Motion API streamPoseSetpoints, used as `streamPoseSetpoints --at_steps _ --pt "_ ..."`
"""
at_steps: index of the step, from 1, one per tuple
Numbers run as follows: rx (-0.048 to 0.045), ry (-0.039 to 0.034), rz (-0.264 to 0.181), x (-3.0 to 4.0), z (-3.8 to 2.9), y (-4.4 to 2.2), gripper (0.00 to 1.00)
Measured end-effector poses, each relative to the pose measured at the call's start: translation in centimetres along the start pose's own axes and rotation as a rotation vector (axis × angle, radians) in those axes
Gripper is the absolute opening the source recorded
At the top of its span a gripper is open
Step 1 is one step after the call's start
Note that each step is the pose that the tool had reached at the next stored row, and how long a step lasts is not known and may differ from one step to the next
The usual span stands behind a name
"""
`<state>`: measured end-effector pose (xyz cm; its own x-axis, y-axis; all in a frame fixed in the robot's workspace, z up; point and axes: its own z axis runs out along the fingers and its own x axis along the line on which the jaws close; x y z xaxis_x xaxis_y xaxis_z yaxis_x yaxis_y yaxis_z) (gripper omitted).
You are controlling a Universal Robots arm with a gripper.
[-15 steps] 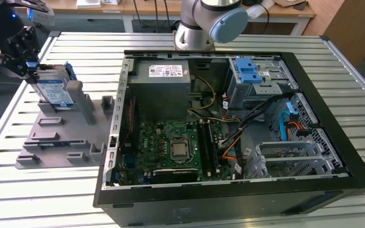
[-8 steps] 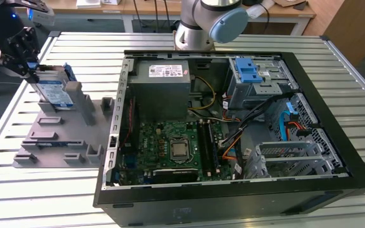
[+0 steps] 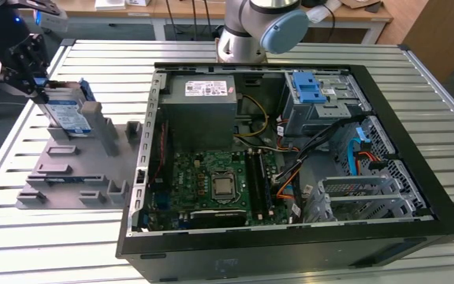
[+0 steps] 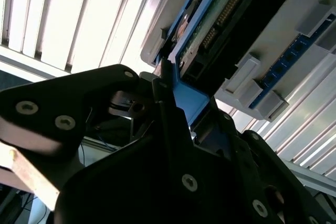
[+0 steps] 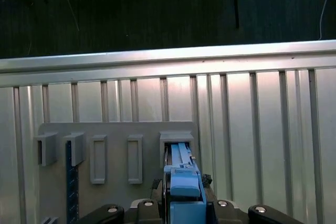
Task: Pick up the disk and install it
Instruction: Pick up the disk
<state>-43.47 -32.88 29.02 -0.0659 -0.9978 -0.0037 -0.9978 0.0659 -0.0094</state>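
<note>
One disk (image 3: pixel 65 112) stood on edge in the grey rack (image 3: pixel 69 171) on the table (image 3: pixel 22 236), at the exterior view's left, well apart from the open PC case (image 3: pixel 290 248). Gripper (image 3: pixel 42 86) was clamped on the disk's blue bracket end, w/ one finger (image 4: pixel 167 98) flat against the blue plastic in the second wrist view. Afaict its bottom edge sat in a rack slot.

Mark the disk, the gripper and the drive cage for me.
disk (image 3: pixel 66 115), exterior view, label face.
gripper (image 3: pixel 40 84), exterior view, between the jaws.
drive cage (image 3: pixel 321 111), exterior view, grey wall below blue latch.
</note>
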Motion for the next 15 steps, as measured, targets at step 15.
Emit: streamPoseSetpoints --at_steps 15 --pt "-0.0003 -0.0006 -0.051 0.01 0.00 0.00 0.38"
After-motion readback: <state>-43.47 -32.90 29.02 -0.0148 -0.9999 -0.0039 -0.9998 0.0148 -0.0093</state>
